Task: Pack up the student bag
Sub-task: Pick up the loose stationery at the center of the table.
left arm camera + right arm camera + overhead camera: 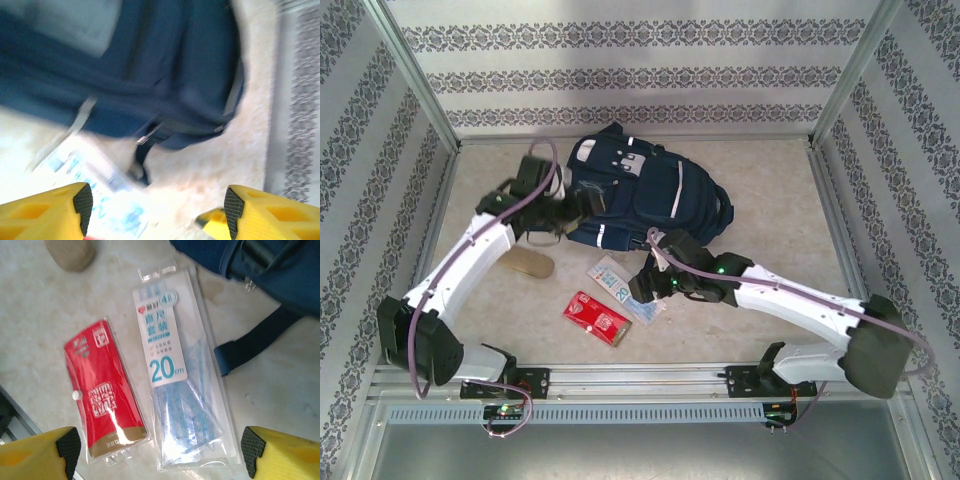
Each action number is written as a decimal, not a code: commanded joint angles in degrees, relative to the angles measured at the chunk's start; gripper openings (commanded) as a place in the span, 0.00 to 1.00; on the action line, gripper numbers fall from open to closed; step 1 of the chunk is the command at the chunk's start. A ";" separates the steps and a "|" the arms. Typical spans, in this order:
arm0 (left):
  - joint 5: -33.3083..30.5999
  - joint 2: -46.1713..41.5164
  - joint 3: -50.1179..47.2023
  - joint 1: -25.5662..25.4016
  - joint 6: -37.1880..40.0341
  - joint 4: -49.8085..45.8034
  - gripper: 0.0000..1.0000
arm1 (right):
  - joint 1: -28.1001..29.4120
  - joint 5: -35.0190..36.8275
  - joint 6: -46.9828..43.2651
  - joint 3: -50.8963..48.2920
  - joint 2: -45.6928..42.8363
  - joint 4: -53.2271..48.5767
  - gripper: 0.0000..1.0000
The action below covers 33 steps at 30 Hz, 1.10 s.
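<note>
Top external view: a pale marbled table [770, 200] stands between walls [620, 70] of striped, flower-patterned paper. The backpack [640, 190] lies flat at 12 o'clock from the table's middle. It is navy with thin white stripes and grey-white patches near its top. In the right wrist view a clear sleeve [175, 340] holds blue rulers [187, 425]. At its 9 o'clock a second sleeve [116, 452] holds a red card [102, 390]. The left gripper [155, 205], at the backpack's 8 o'clock edge, is released and empty. The right gripper [160, 450] hangs over the sleeves with its jaws spread.
</note>
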 commanded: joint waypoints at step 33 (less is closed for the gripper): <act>4.85 12.82 -32.68 -9.78 -12.74 38.94 0.51 | -13.49 -42.46 21.47 -11.23 28.08 44.33 0.61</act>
